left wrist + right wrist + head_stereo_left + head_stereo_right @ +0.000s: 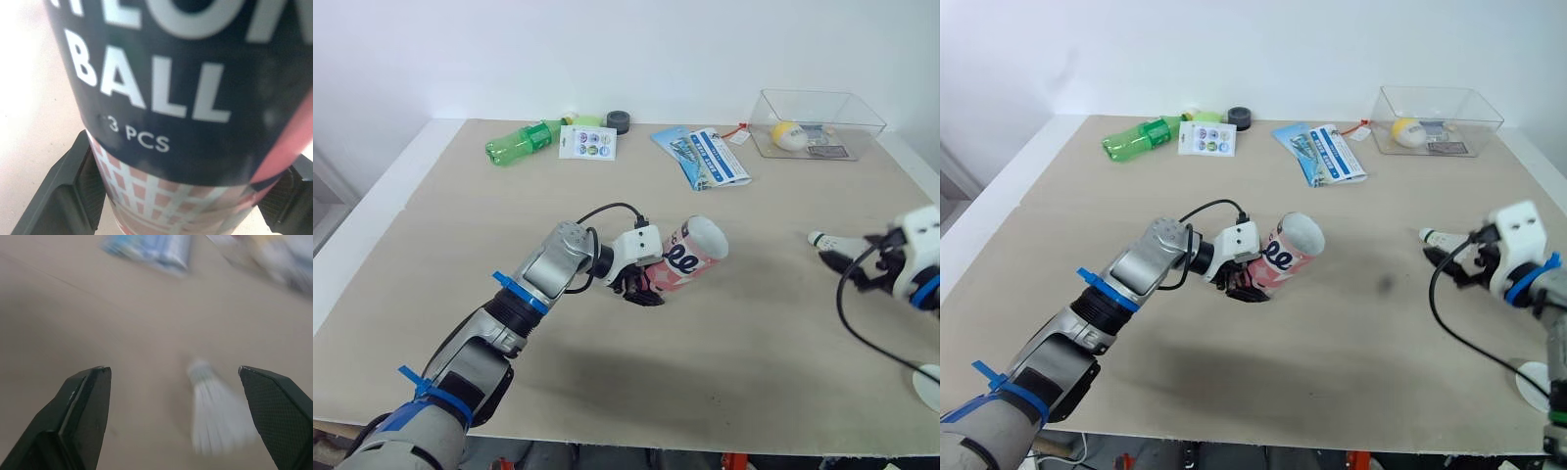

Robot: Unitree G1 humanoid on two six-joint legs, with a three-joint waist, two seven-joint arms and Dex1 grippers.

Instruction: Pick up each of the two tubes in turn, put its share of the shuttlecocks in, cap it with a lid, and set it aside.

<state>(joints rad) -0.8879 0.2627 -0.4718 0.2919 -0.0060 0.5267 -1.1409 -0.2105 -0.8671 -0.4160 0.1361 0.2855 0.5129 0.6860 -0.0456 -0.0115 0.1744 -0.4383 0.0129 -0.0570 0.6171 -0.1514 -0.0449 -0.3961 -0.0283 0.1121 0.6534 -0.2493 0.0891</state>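
Two left fingers (83, 191) press tube (690, 257) low on body, one each side. Left gripper (644, 289) holds it tipped, open mouth pointing up-right, middle of frame. Best to squeeze firm and turn mouth toward right arm.

Right gripper (172, 372) spread wide, nothing inside. Shuttlecock (215, 406) lies on table (607, 392) just ahead, feathers toward gripper, right edge of frame. Slide fingers around it, pinch softly; feathers likely bend easy.

White round thing (928, 387), lower right corner, maybe lid.

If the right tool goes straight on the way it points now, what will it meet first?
The right tool is open; most likely it meets the shuttlecock, lying on the table just ahead of it. The depth is hard to judge.
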